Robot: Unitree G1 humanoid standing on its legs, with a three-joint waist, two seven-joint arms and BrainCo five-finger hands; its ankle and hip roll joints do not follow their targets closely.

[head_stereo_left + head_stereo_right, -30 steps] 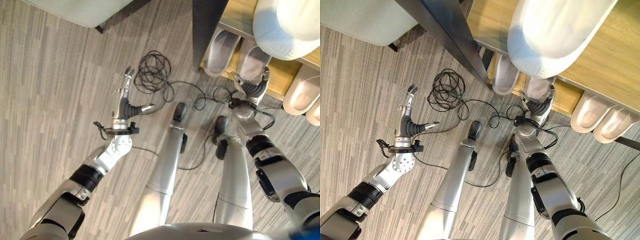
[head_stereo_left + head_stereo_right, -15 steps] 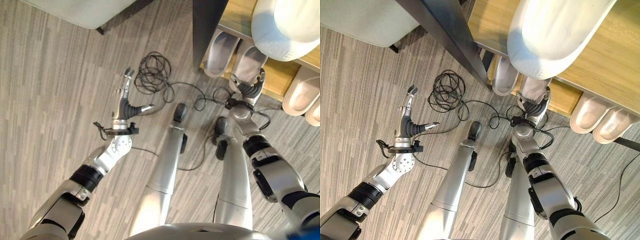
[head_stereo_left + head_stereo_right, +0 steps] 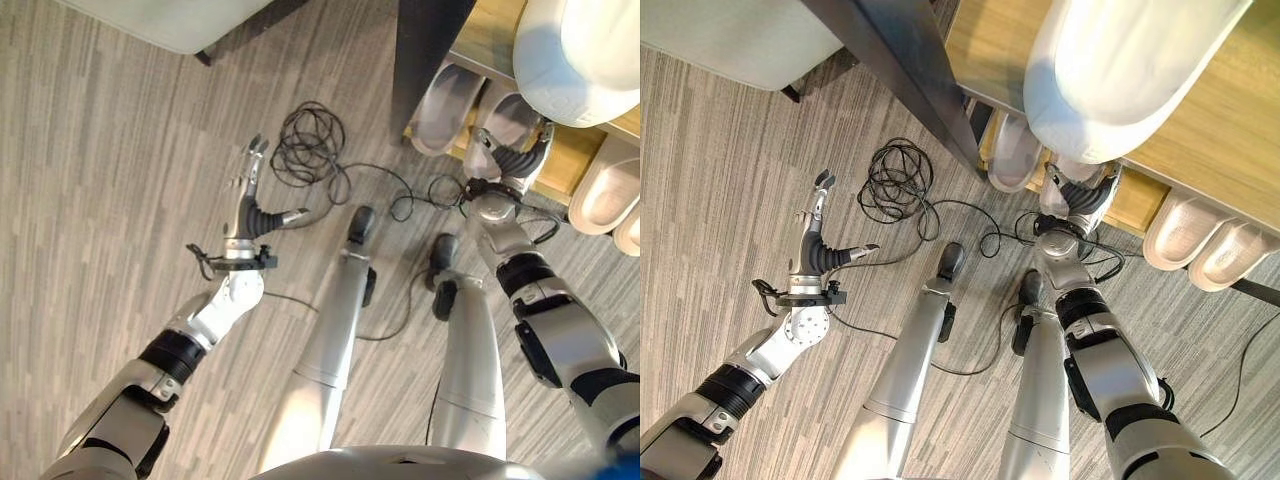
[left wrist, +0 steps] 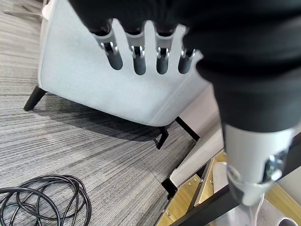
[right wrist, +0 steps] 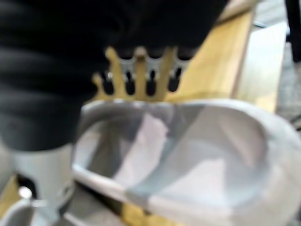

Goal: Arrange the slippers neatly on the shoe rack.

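While the right hand (image 3: 507, 160) held its fingers open over the slipper (image 3: 508, 118), it needed squaring beside its mate (image 3: 446, 95) on the shoe rack (image 3: 568, 150); left hand (image 3: 252, 205) splayed, idle.

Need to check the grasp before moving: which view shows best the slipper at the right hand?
The right wrist view: the slipper spreads wide below the right hand, its opening showing, wooden shelf behind. Both eye views show it small on the shoe rack, partly covered by the hand; the grasp stays unclear.

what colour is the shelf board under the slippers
Light yellowish wood; the shelf board shows best in the right wrist view, behind the pale slipper.
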